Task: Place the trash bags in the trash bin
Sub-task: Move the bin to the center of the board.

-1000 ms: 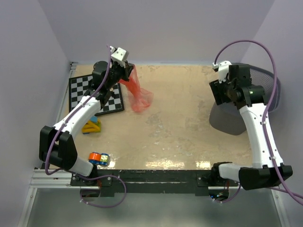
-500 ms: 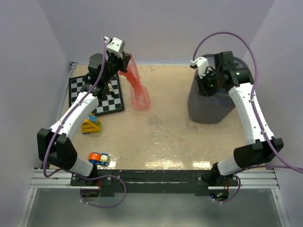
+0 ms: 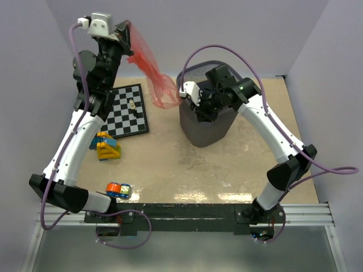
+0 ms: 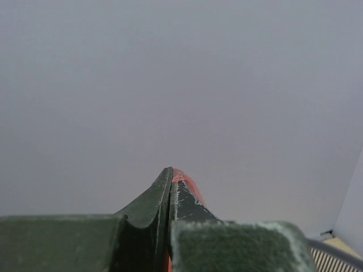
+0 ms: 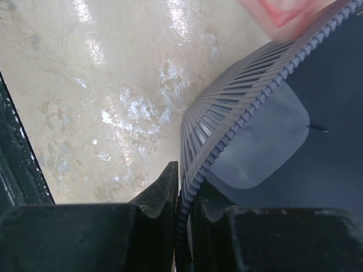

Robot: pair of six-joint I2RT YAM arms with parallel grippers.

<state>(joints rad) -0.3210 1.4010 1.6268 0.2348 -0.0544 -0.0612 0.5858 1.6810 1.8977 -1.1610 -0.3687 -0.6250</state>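
A limp red-orange trash bag [image 3: 152, 68] hangs from my left gripper [image 3: 126, 33], raised high at the back left; its lower end dangles just left of the trash bin's rim. In the left wrist view the gripper [image 4: 171, 173] is shut on a sliver of the red bag [image 4: 187, 180]. The dark grey mesh trash bin [image 3: 199, 126] stands upright at the table's middle back. My right gripper [image 3: 199, 107] is shut on the bin's rim. The right wrist view shows the gripper [image 5: 185, 184] pinching the ribbed rim [image 5: 266, 93], one finger inside and one outside.
A chessboard [image 3: 126, 110] with a small piece lies at the left. A yellow and blue toy [image 3: 106, 145] sits in front of it. An orange and blue toy [image 3: 117, 190] lies near the front left edge. The walls stand close at the back and sides.
My right arm has dragged the bin from the far right to the middle back. My left arm has lifted the bag much higher.
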